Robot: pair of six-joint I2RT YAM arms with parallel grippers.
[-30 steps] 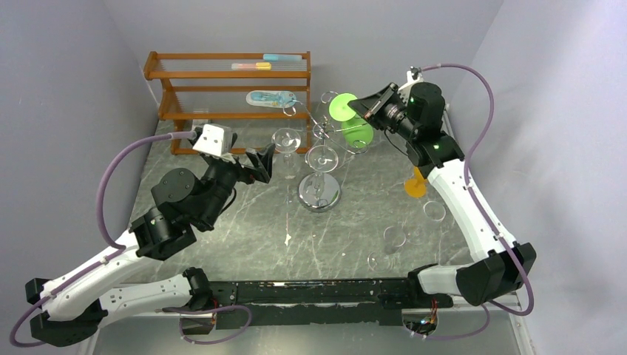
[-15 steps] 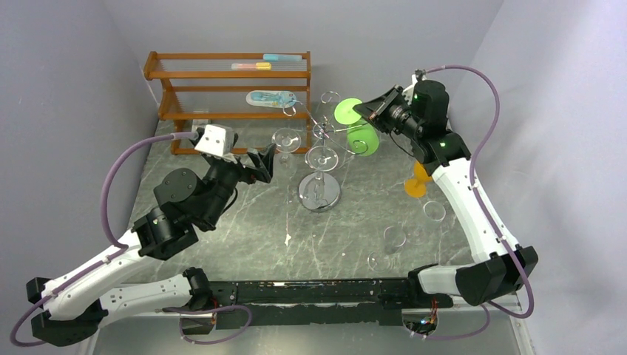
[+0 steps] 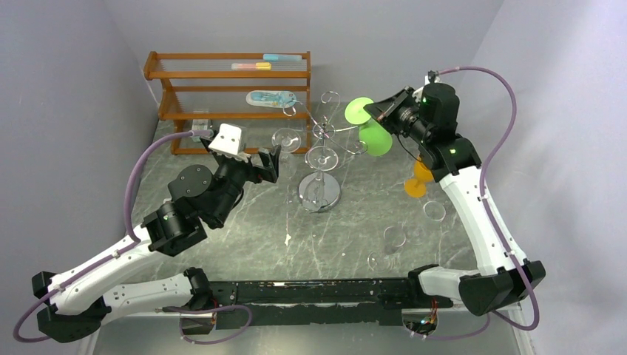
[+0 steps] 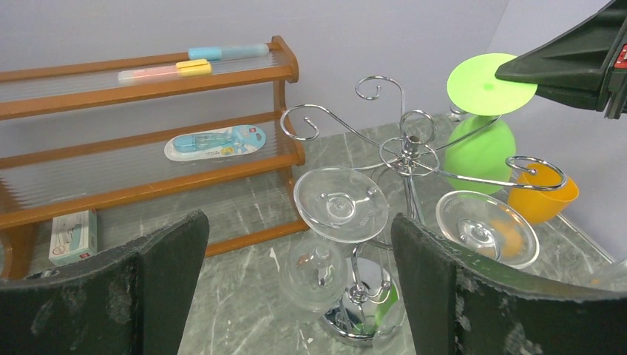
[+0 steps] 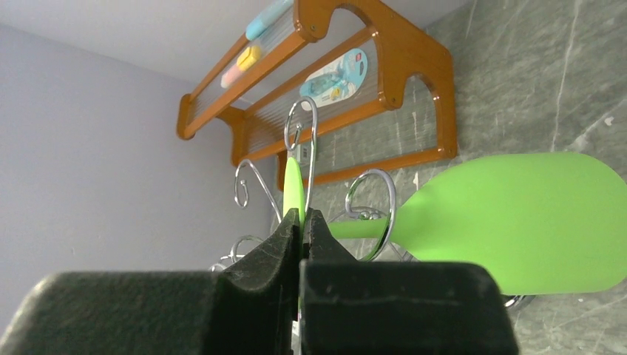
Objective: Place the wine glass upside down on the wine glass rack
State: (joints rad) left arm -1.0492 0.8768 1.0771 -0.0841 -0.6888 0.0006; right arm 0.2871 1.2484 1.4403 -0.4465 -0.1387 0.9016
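Note:
My right gripper (image 3: 372, 111) is shut on the flat foot of the green wine glass (image 3: 375, 137), pinching the foot's edge (image 5: 293, 185) between its fingertips. The glass hangs tilted with its bowl (image 5: 532, 222) low, at the right side of the wine glass rack (image 3: 319, 194). Its stem crosses a curled chrome arm (image 5: 373, 214); whether they touch I cannot tell. Two clear glasses (image 4: 341, 203) (image 4: 486, 225) hang upside down on the rack. My left gripper (image 3: 265, 164) is open and empty, left of the rack and facing it.
An orange-brown wooden shelf (image 3: 229, 89) holding small packets stands against the back wall. An orange glass (image 3: 418, 181) sits right of the rack. Three clear glasses (image 3: 434, 211) (image 3: 394, 237) (image 3: 381, 260) are on the marble table at the near right.
My right gripper has carried the green glass to the right, away from the rack's pole. My left arm has shifted slightly right, towards the rack, jaws still wide.

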